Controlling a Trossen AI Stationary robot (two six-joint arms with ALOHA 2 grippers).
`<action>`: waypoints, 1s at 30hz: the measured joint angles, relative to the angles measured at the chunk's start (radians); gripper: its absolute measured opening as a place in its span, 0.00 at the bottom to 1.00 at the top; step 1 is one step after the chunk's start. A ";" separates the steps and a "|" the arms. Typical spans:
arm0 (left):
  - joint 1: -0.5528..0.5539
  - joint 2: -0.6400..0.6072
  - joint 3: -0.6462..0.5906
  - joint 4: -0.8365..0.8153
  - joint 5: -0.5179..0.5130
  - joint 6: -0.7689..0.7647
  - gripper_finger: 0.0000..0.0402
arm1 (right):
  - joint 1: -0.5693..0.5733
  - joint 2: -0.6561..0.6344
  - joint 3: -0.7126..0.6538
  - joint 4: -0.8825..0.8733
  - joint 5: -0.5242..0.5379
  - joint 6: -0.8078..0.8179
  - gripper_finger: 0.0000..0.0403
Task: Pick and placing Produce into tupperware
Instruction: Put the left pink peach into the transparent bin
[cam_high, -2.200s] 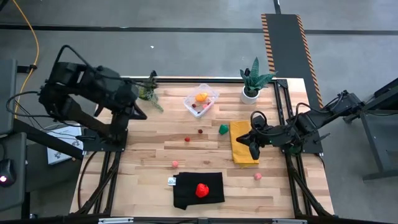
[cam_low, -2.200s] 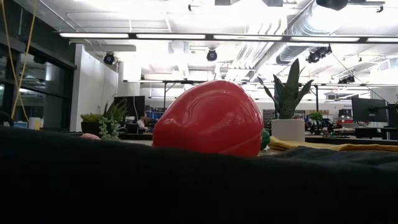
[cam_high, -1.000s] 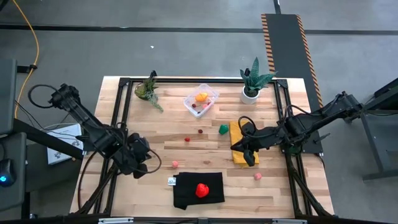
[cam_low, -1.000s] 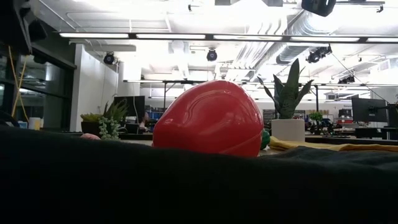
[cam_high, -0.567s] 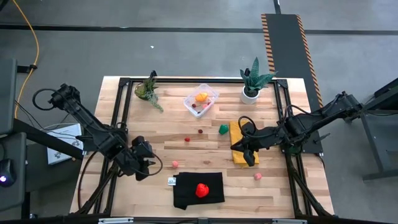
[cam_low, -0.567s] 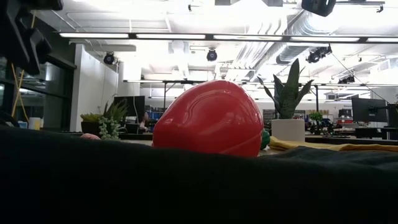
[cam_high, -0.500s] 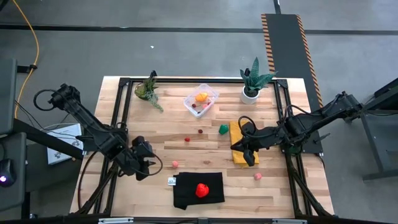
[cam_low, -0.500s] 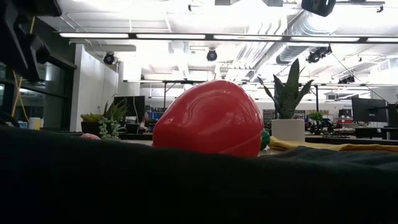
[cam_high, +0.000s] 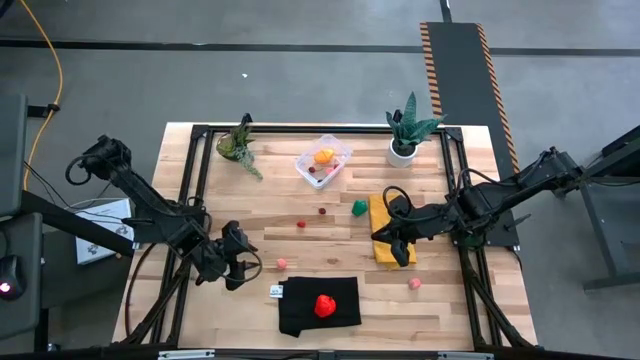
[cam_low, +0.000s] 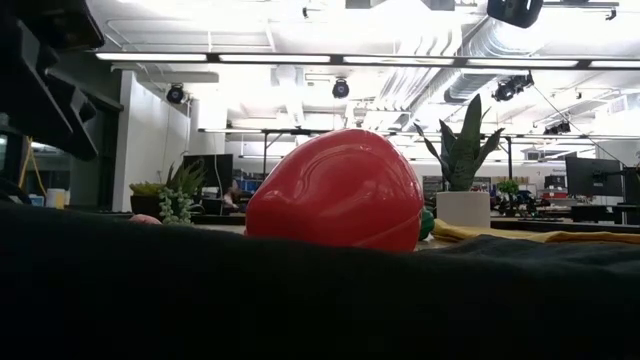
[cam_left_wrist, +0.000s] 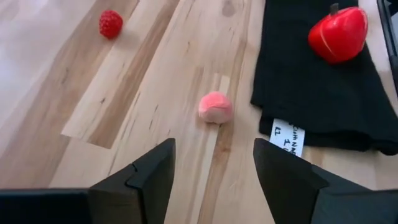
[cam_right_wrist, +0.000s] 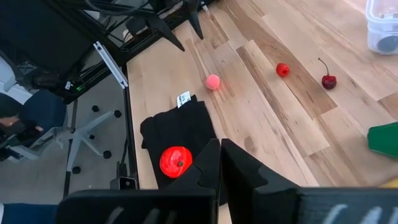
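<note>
Looking down from above: left gripper (cam_high: 243, 268) low over the table (cam_high: 450, 310), jaws spread, near a pink berry (cam_high: 282, 264). Right gripper (cam_high: 397, 243) pressed shut above the yellow cloth (cam_high: 385, 212). Tupperware (cam_high: 323, 160) at the far edge, holding an orange piece (cam_high: 324, 156). Red fruit (cam_high: 324, 305) on the black cloth (cam_high: 300, 310).

Low view: red fruit filling the middle.

Left wrist view: berry (cam_left_wrist: 215, 107) ahead of the parted fingers (cam_left_wrist: 149, 177); white tag (cam_left_wrist: 287, 138) on the cloth, writing too small to read.

Right wrist view: fingers (cam_right_wrist: 205, 171) closed together.

Pale striped wood table (cam_high: 440, 310), black cloth (cam_high: 318, 305), red fruit (cam_high: 324, 305), pink berry (cam_left_wrist: 215, 107), yellow cloth (cam_high: 390, 243)
</note>
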 joint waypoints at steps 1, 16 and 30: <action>0.000 0.013 -0.006 0.019 0.000 0.000 0.52 | 0.000 0.000 0.000 -0.001 0.000 0.000 0.01; 0.154 0.218 -0.015 0.237 0.151 0.171 0.52 | -0.001 0.000 0.000 -0.008 0.002 0.042 0.01; 0.226 0.228 -0.014 0.302 0.263 0.338 0.52 | -0.001 0.000 0.000 -0.021 0.002 0.041 0.01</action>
